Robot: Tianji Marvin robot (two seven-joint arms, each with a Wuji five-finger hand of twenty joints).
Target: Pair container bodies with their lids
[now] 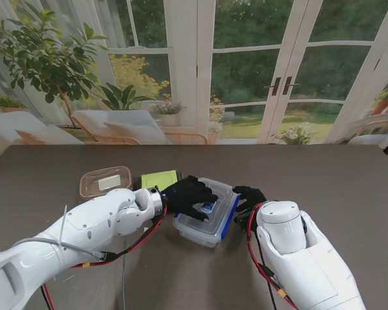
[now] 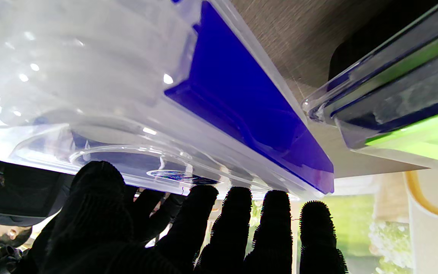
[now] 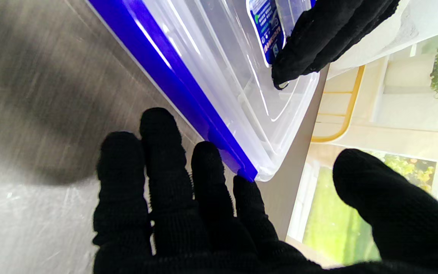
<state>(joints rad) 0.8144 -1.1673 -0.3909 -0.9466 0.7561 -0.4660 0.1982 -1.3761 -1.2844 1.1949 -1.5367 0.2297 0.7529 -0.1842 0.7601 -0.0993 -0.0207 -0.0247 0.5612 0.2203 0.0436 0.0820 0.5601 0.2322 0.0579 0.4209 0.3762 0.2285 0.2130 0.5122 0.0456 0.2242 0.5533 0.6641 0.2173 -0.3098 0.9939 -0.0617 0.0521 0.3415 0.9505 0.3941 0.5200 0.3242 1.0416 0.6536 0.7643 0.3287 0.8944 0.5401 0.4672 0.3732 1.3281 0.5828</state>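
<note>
A clear container with blue side clips point(image 1: 210, 219) stands in the middle of the table with its clear lid point(image 2: 89, 95) on it. My left hand point(image 1: 191, 196) lies flat on that lid, fingers point(image 2: 238, 228) spread and holding nothing. One blue clip point(image 2: 242, 102) runs along the lid's edge. My right hand point(image 1: 249, 201) is open at the container's right side. Its fingertips point(image 3: 207, 160) are at the other blue clip point(image 3: 173, 83), where I cannot tell touch. In the right wrist view, the left hand's fingers point(image 3: 325, 34) rest by the lid's blue label point(image 3: 264, 26).
A container with a green lid point(image 1: 158, 179) stands just left of the clear one, close to my left wrist, and shows again as the green lid point(image 2: 413, 114). Farther left lies a shallow brownish-clear container point(image 1: 105, 182). Beyond the table's far edge are glass doors and garden chairs.
</note>
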